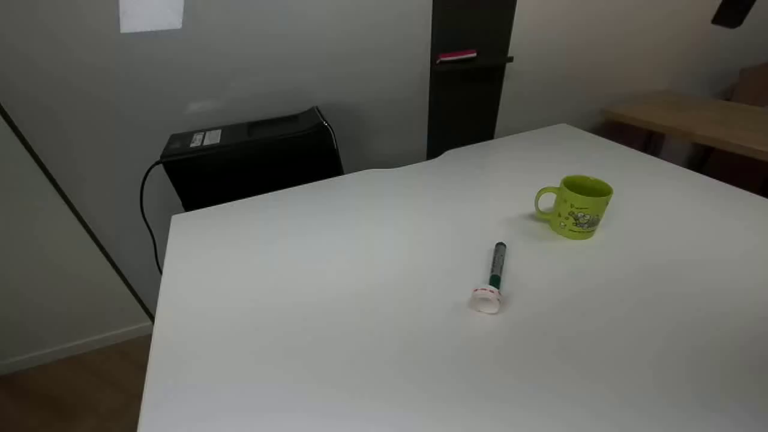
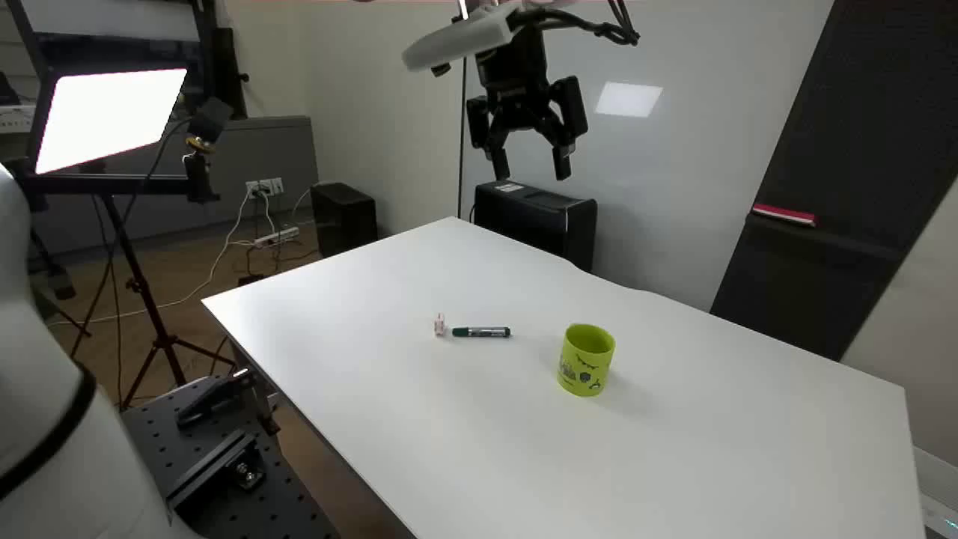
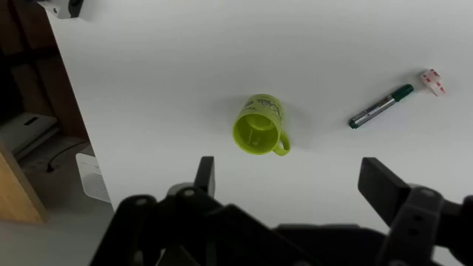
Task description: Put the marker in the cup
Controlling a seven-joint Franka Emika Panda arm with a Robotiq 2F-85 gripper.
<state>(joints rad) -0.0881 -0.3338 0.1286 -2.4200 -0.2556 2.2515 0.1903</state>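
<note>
A white table [image 2: 524, 434] carries cup [image 2: 584, 361], marker [image 3: 381, 106], ring [image 3: 433, 82].

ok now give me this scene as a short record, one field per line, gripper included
surface: white table
cup: lime-green mug, upright on the table, side handle, printed pictures
marker: silver and green, lying on the table, apart from the cup
ring: small, white with red marks, near the marker's longer green end, not touching it
gripper: open, raised above table level, holding nothing
task status: marker not yet in the cup
</note>
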